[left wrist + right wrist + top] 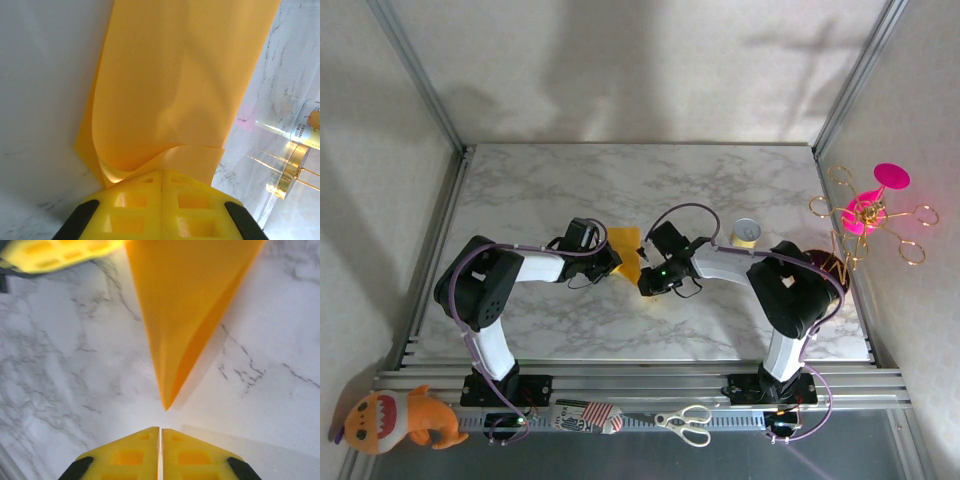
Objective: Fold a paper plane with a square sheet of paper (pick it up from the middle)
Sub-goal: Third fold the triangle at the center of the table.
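The orange-yellow sheet of paper [626, 248] is folded and held up off the marble table [740, 180] near its middle. My left gripper [612, 262] is shut on one edge of it; in the left wrist view the doubled paper [175, 75] rises from the closed fingertips of that gripper [162, 172]. In the right wrist view the paper [185, 300] tapers to a point just ahead of my right gripper [160, 429], which is slightly open with nothing in it. That right gripper [648, 283] sits just right of and below the paper. One left finger [50, 255] shows at the upper left.
A small can [747, 233] stands right of the right arm's wrist; it is the can [300, 127] in the left wrist view. A gold wire stand with a pink top [868, 212] is at the right edge. Scissors [685, 422] and a plush toy [395, 420] lie by the arm bases.
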